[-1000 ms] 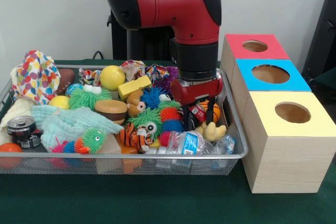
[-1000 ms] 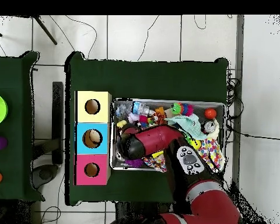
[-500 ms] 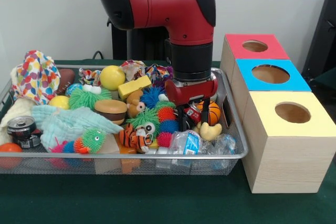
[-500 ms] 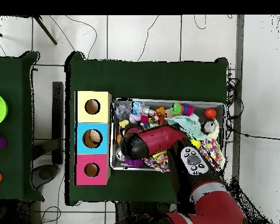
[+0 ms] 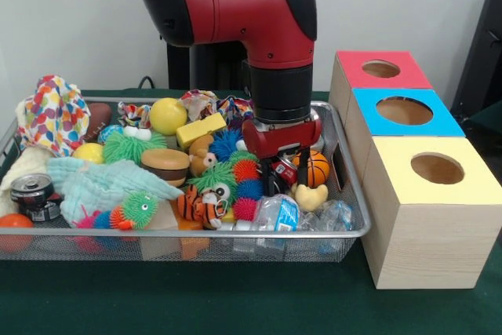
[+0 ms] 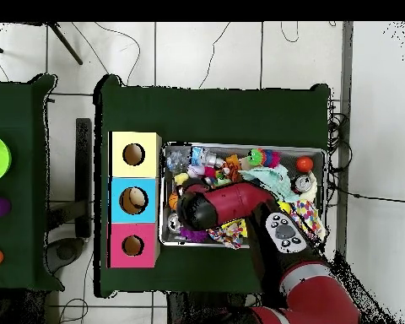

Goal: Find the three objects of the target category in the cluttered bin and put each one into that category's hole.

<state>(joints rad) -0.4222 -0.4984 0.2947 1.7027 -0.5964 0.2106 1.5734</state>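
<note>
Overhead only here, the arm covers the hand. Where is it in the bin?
Observer: In the front view, the hand is down among the toys, at the end of the bin nearest the boxes.
Operator: What's at it?
Observer: A small red item sits right at the hand. I can't tell if it's held.
Operator: Neighbours?
Observer: An orange ball is close beside it, and a yellow duck is just in front.

Even, bright indoor light; soft shadows under bin point(image 5: 345, 234); slight overall blur, no glare.
</note>
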